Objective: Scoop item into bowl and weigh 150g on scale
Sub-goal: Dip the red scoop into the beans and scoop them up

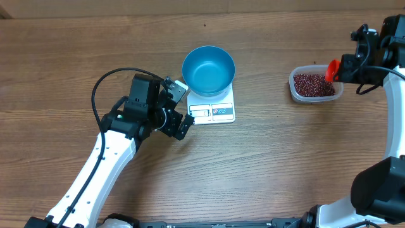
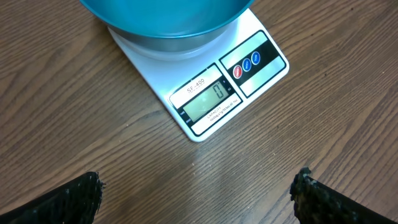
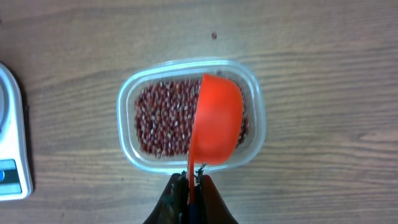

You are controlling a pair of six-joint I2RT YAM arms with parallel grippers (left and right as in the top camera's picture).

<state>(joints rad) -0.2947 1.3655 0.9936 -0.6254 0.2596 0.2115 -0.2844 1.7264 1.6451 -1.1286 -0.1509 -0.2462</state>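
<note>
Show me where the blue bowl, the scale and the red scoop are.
blue bowl (image 1: pixel 208 68): overhead view, on its bare inside bottom.
scale (image 2: pixel 208 102): left wrist view, on its display window.
red scoop (image 3: pixel 217 121): right wrist view, on the back of its cup.

The white left arm (image 1: pixel 111 152) has black joints (image 1: pixel 140 95) and cable (image 1: pixel 93 96).

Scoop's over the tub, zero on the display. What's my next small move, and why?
Probably lower the right gripper so its red scoop digs into the beans: the scoop hangs over the tub, the blue bowl looks empty, and the scale reads zero.
</note>
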